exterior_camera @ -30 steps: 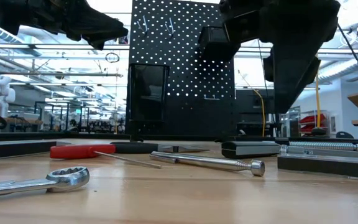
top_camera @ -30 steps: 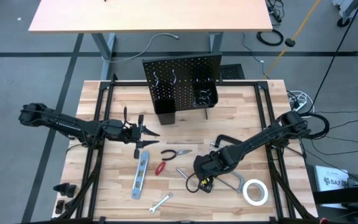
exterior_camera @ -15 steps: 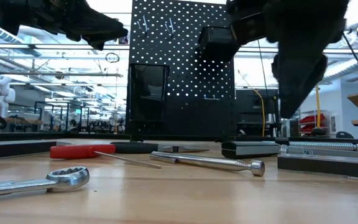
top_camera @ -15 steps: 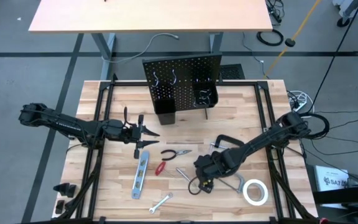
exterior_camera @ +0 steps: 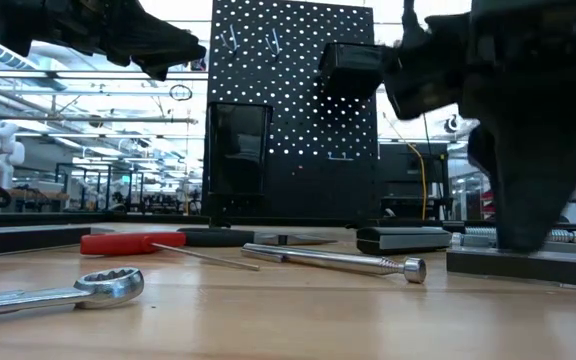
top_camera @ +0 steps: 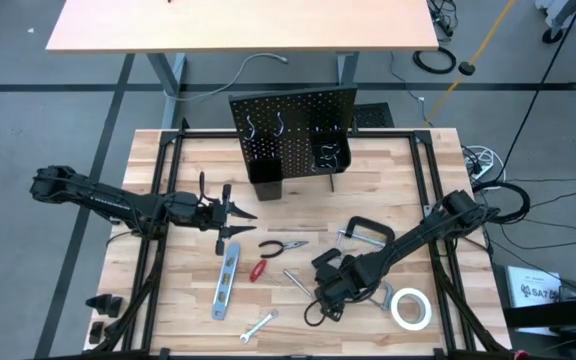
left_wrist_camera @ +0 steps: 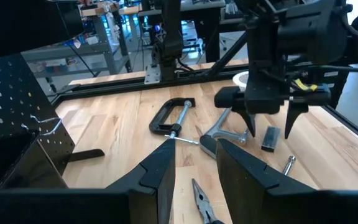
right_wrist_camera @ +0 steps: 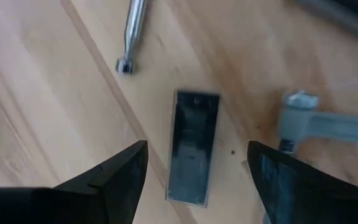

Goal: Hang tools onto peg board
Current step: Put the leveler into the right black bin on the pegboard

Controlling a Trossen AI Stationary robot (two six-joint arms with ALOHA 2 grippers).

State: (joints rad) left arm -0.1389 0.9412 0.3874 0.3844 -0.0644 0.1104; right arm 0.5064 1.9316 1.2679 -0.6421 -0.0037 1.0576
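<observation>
1. Right gripper [top_camera: 320,308] hangs with fingers spread wide and empty over a small dark rectangular block [right_wrist_camera: 192,147] on the wooden table [top_camera: 168,300]; we see its long axis running away between the fingers.
2. Left gripper [top_camera: 240,222] hovers near the level [top_camera: 226,279], fingers partly apart, holding nothing.
3. Our peg board [top_camera: 294,128] stands upright at the table's far edge.
4. Only the low view shows the wrench [exterior_camera: 58,291] up close, with a workshop behind.
</observation>
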